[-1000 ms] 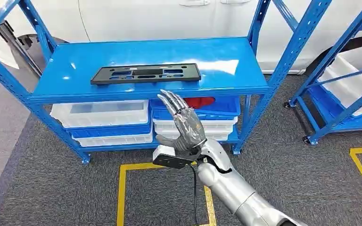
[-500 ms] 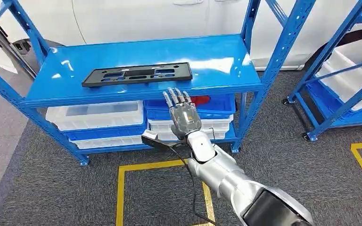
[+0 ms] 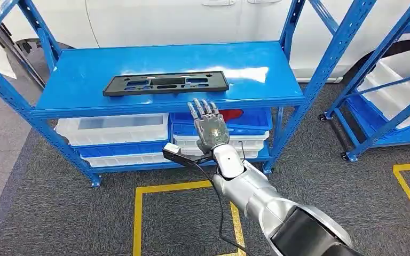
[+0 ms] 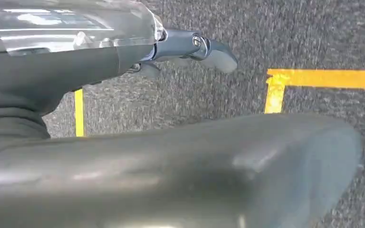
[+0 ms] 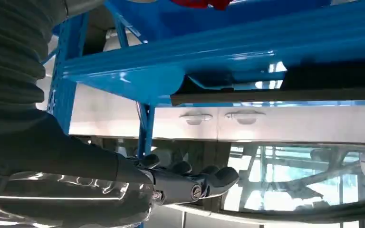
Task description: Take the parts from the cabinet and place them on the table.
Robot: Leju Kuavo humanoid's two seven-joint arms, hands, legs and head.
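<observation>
I see a flat black part (image 3: 166,84) lying lengthwise on the blue shelf (image 3: 85,90), nearer its front edge than its back. My right hand (image 3: 209,128) is raised just below that front edge, fingers straight and apart, holding nothing. My left hand (image 4: 190,47) hangs over grey carpet (image 4: 313,38), and I cannot tell its state

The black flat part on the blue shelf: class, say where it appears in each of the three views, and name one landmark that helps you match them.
Head view: the black flat part lies flat on the blue shelf, beyond the right hand.
Right wrist view: a dark strip along the shelf's edge, seen edge-on, appears to be the part.
Left wrist view: not in it; carpet and yellow floor tape.
Shared landmark: the blue shelf, in the head and right wrist views.
</observation>
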